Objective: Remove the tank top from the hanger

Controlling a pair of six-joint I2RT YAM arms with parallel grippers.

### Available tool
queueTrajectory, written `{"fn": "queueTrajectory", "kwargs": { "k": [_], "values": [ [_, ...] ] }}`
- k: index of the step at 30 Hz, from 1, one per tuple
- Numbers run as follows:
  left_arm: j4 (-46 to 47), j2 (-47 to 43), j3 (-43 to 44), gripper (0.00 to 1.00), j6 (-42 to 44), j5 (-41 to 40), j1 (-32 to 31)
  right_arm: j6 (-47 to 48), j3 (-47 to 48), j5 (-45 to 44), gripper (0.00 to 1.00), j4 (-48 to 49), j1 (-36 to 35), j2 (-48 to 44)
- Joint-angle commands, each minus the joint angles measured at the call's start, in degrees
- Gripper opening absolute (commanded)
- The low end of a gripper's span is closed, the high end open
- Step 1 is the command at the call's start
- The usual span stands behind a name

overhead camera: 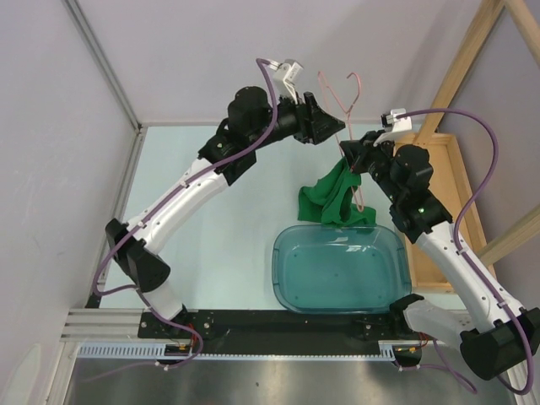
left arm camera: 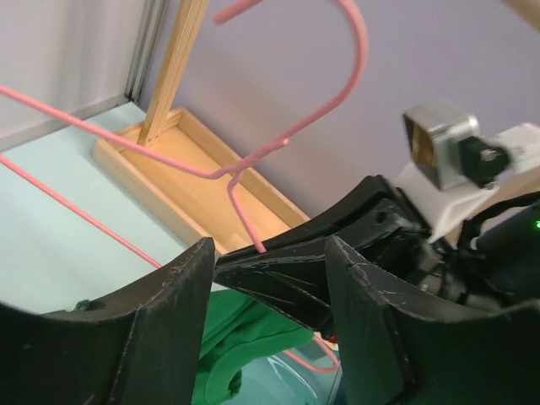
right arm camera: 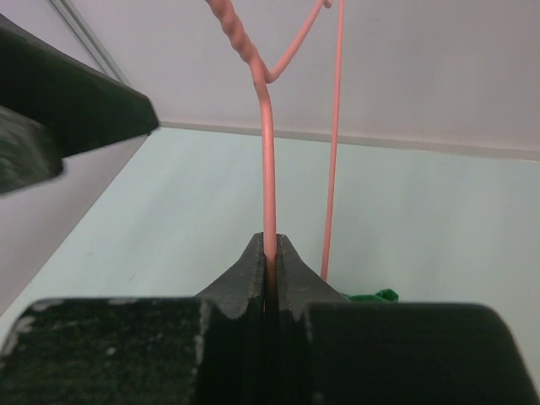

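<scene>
While the right tool [right arm camera: 271, 253] clamps the hanger [right arm camera: 267, 152], the tank top [overhead camera: 331, 198] droops beneath.

hanger [overhead camera: 336, 103]: thin pale pink wire, twisted neck, curved hook. Held up above table, right of centre toward far wall, hook uppermost, frame tilted. One wire pinched between closed fingers of right gripper [right arm camera: 270, 246] (second wire runs free just beside).

tank top [overhead camera: 333, 198]: bright green, soft, bunched and crumpled. Hangs at hanger's lower end, not yet off; pink wire crosses its right side. Straps not discernible.
</scene>
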State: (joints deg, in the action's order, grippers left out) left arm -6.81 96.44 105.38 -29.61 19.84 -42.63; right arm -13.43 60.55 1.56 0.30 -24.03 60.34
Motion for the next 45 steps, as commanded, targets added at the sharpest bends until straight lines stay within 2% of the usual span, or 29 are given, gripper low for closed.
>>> {"fn": "queueTrajectory", "kwargs": {
  "k": [1,8,15,19,22,23,24,25,27,31,33,39,42,45],
  "values": [
    [3.7,0.8,-0.7,0.62,-0.7,-1.3,-0.6,-1.4,1.8,0.5,0.00,4.2,-0.4,-1.5],
    [4.9,5.1,2.3,0.65,-3.4,-1.2,-0.6,-1.2,1.6,0.9,0.00,4.3,-0.8,-1.6],
    [5.5,9.4,5.9,0.52,-4.3,-0.9,-0.6,-0.7,1.3,1.9,0.00,3.9,-0.9,-1.6],
    [3.8,12.2,10.2,0.40,-2.7,-0.8,-0.6,0.3,1.1,3.1,0.00,3.4,-1.0,-1.6],
    [2.5,13.1,11.6,0.22,-1.4,-1.1,-0.4,0.7,0.2,4.2,0.00,3.6,-1.0,-1.8],
    [2.5,13.0,11.6,0.11,-1.2,-1.2,-0.2,0.8,0.0,4.0,0.00,3.6,-1.0,-1.8],
    [2.6,13.2,11.6,0.04,-1.2,-1.2,0.0,0.9,-0.2,3.7,0.00,3.6,-1.1,-1.7],
    [2.7,13.3,11.8,0.00,-1.0,-1.3,0.2,1.0,-0.5,3.2,0.04,3.8,-1.0,-1.6],
    [3.0,13.9,12.1,0.00,-1.0,-0.8,1.1,1.4,-0.5,1.6,0.11,3.9,-1.1,-1.1],
    [5.0,15.6,14.5,0.00,-2.0,3.4,3.8,1.0,1.7,-0.4,0.47,1.8,-1.0,1.6],
    [5.2,16.9,16.2,0.00,-2.2,5.1,4.7,0.7,3.9,-1.3,0.56,-1.7,-1.0,2.4],
    [8.4,18.5,20.5,0.00,-2.9,17.2,7.9,1.3,8.3,-0.3,0.63,-8.1,-0.8,2.2],
    [11.2,18.4,20.1,0.00,-4.4,25.9,9.2,0.5,11.0,4.5,0.63,-10.7,-0.1,2.0],
    [13.5,17.3,18.9,0.00,-4.7,29.4,10.0,-1.8,13.1,10.1,0.65,-12.0,1.1,2.4]
  ]
}}
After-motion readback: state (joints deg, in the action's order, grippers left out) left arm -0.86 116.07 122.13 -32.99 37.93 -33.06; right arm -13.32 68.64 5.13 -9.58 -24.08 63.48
